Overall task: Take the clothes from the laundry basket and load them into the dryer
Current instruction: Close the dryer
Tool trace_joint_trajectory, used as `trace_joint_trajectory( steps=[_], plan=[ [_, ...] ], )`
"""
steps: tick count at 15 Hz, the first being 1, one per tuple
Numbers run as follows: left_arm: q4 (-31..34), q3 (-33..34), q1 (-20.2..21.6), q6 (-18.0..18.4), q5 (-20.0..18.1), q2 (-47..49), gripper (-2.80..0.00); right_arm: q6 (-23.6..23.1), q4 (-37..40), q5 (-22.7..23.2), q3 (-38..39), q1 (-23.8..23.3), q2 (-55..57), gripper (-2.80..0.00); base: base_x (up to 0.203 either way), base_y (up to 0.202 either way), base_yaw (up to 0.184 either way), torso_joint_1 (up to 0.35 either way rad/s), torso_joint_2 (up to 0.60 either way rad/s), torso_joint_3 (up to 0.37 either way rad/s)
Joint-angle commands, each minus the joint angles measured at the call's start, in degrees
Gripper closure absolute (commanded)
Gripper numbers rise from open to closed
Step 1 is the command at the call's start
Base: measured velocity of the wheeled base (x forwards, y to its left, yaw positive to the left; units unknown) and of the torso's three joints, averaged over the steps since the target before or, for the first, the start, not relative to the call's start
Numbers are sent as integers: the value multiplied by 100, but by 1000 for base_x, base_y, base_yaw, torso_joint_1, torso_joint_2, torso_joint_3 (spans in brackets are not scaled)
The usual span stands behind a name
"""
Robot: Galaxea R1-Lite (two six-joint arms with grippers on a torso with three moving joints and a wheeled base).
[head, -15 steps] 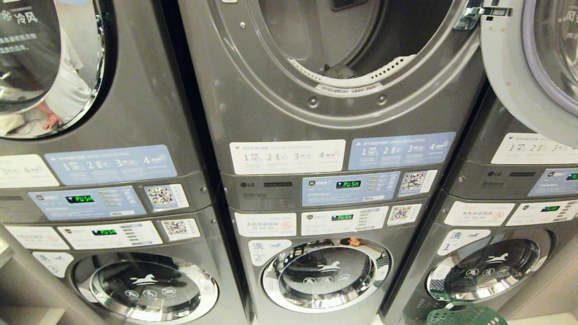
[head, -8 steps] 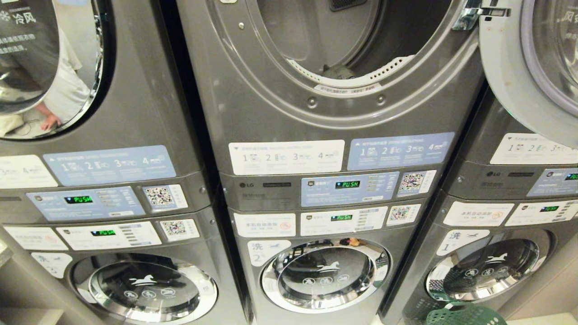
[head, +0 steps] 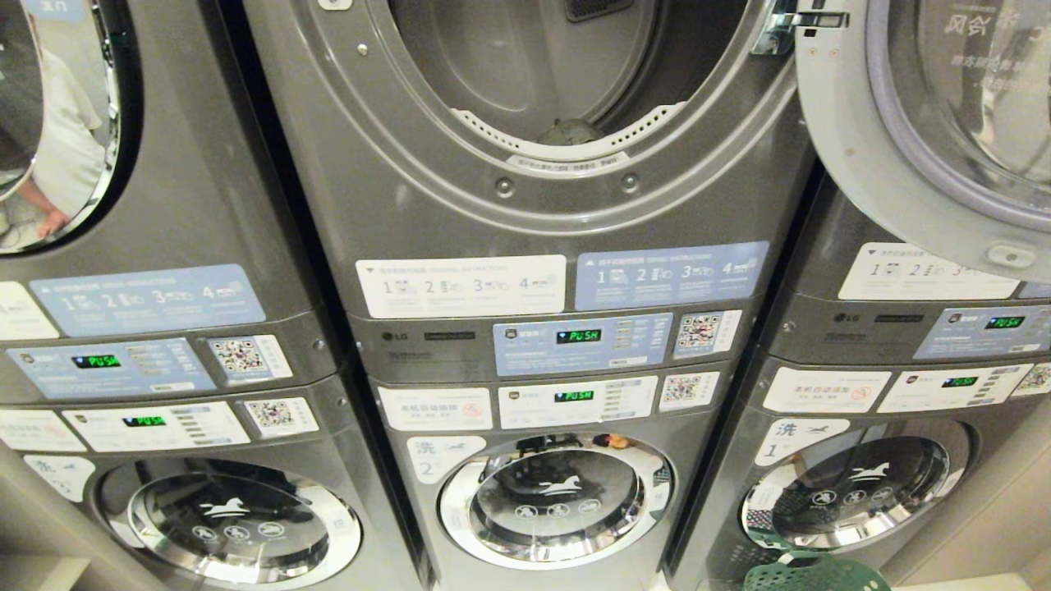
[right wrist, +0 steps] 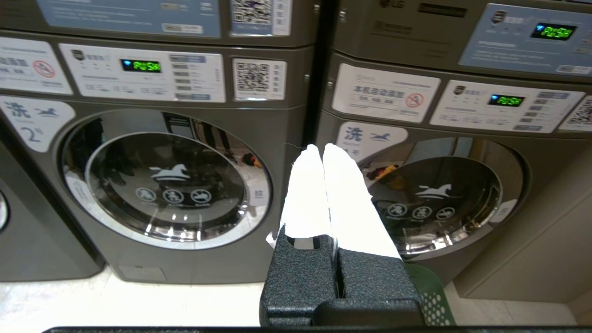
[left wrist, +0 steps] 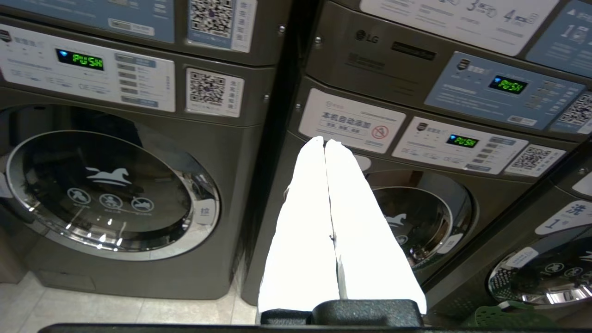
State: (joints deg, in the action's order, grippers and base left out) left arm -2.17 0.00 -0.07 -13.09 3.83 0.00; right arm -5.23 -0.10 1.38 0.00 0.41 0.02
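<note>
Nearest, the left gripper (left wrist: 324,143) and the right gripper (right wrist: 322,148) each point at the lower washers with their white fingers pressed together, holding nothing. On the floor just beside the right gripper sits the green laundry basket (head: 813,572), in front of the right-hand washer. Beyond stand three grey stacked machines. The middle dryer (head: 534,189) has its round door (head: 887,164) swung open to the right, and a dark bundle of clothes (head: 568,131) lies at the drum's front lip
</note>
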Motion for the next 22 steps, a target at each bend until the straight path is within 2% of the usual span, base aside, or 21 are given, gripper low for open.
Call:
trace_joint_trajectory(
  steps=[1, 22],
  plan=[
    [-12, 176, 7, -9, 4, 0, 0, -10, 1, 3, 35, 2, -2, 0, 0, -191, 1, 2, -2, 7],
    [-10, 167, 0, -1, 4, 0, 0, -13, 1, 3, 35, -24, -2, 0, 0, -195, 1, 3, 3, 2]
  ],
)
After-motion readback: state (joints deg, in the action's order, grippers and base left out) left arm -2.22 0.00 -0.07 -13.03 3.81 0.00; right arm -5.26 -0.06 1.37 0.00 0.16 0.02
